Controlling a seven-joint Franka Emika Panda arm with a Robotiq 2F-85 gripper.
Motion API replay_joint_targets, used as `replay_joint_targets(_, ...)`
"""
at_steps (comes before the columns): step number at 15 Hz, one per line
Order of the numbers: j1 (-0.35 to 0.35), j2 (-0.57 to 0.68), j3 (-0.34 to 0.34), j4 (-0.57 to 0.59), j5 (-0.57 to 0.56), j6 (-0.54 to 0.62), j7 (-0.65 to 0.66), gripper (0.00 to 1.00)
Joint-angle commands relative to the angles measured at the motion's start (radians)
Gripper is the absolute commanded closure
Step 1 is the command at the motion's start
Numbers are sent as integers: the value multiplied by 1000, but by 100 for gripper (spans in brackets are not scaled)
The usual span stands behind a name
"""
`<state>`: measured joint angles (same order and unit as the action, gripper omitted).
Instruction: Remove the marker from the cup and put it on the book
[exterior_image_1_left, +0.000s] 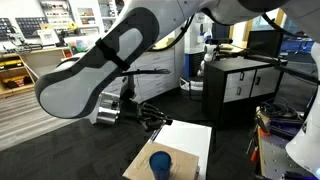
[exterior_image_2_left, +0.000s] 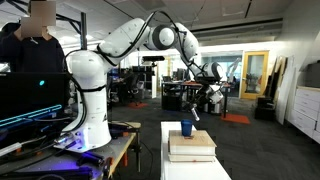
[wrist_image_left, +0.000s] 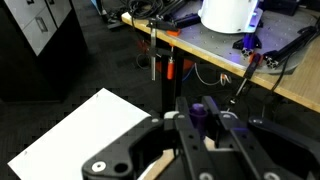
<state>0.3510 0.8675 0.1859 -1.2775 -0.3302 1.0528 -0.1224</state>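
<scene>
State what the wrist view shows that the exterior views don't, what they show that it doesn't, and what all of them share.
Wrist view only: a close, end-on look at the purple marker clamped between the fingers of the hand, and beyond it a desk strewn with cables.

Exterior views only: the dark-blue cup standing on the book, the whole arm and a person in the background.

Shared: the white surface under the book, also seen from the wrist, and the hand itself, which in an exterior view is raised, up and to one side of the cup.
</scene>
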Motion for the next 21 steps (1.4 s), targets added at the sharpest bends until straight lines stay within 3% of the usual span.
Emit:
replay_joint_targets(1,-16,-61,-4,-86,15,67,52,94)
replay_joint_targets(21,-36,-246,-27,-539,-41,613,159,94)
